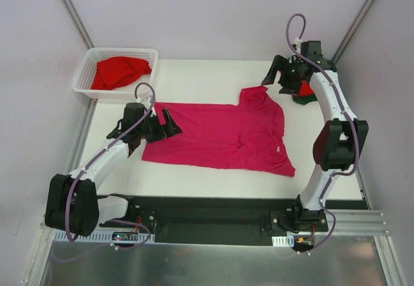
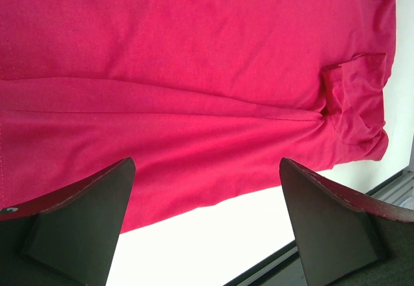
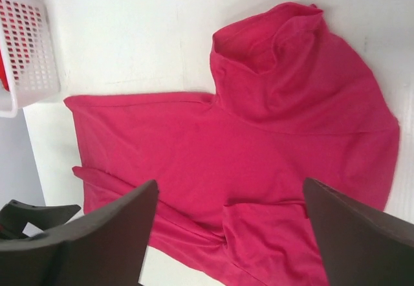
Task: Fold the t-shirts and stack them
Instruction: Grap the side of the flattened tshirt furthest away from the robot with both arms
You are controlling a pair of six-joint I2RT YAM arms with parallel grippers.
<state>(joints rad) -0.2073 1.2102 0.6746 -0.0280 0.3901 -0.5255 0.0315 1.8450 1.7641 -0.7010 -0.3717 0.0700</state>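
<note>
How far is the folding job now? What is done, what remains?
Done: perhaps a small pile behind the right arm, mostly hidden. In hand: the pink t-shirt lies spread, both arms' jaws open, empty. Left: folding it, plus the red shirt in the basket.

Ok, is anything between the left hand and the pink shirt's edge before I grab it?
Nothing visible does. The left hand hangs open right at the hem end of the magenta t-shirt, with only cloth and bare table below it. The white basket sits off in the far left corner, out of that path.
</note>
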